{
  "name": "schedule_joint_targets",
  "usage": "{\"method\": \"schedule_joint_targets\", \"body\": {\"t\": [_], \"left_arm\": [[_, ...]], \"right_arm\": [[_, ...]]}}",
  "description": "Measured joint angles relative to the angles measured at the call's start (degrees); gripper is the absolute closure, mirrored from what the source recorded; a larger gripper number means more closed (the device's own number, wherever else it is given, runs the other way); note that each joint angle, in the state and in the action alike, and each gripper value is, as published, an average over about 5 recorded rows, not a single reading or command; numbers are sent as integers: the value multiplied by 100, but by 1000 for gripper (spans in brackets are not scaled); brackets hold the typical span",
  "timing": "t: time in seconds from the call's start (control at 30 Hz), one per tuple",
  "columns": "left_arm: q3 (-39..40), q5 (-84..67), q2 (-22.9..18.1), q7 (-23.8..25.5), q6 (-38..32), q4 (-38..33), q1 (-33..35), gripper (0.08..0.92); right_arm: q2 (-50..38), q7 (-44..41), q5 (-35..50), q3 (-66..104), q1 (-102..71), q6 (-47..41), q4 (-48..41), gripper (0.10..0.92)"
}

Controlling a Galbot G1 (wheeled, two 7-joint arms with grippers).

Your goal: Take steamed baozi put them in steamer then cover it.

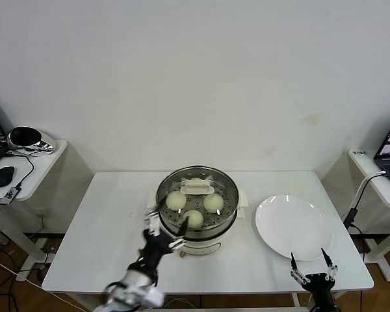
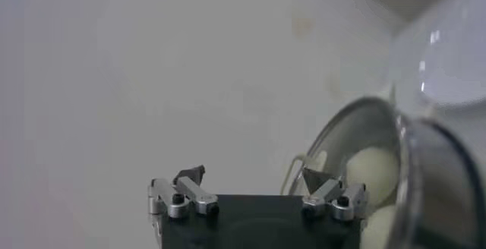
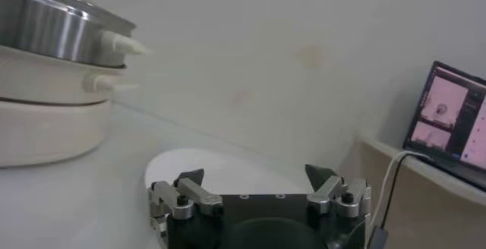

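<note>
The steamer (image 1: 197,201) stands mid-table with the cover (image 1: 197,188) on it and three steamed baozi (image 1: 176,200) visible inside under the glass. The left gripper (image 1: 166,233) sits at the steamer's near-left rim, jaws released and holding nothing. The right gripper (image 1: 314,265) waits spread open by the white plate (image 1: 293,226), to the steamer's right.

Steamer (image 1: 229,214): polished steel, mirror-bright, perforated tray. Baozi (image 1: 176,200): smooth, matt dough. Plate (image 1: 294,227): glossy white. Surface (image 1: 104,234): matt white.
</note>
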Motion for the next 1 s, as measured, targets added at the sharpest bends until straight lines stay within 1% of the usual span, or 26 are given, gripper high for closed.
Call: {"method": "schedule_joint_targets", "body": {"t": [0.1,0.2,0.37,0.5,0.67,1.0], "left_arm": [[-611,-1061,-166,-250,-464,-79,729,177],[-1044,-2038,-318,-435,-801,-109,1368,177],[-1511,-3138,-589,-601,-1186,-59,2040,177],[-1822,-3670,-768,-652,-1413,100,2344,177],[-2161,-4120,-881,-637,-1591,323,2615,177],[-2521,-4599,-1043,-471,-1684,642,2774,177]], "right_arm": [[-58,-35,58,-79,23,-20,-23,203],[-135,-87,133,-182,28,-56,-34,203],[-289,-220,348,-392,-22,-181,18,203],[-416,-303,571,-563,-79,-305,93,203],[-574,-360,790,-786,-175,-447,211,203],[-705,-371,1031,-1028,-328,-666,468,203]]}}
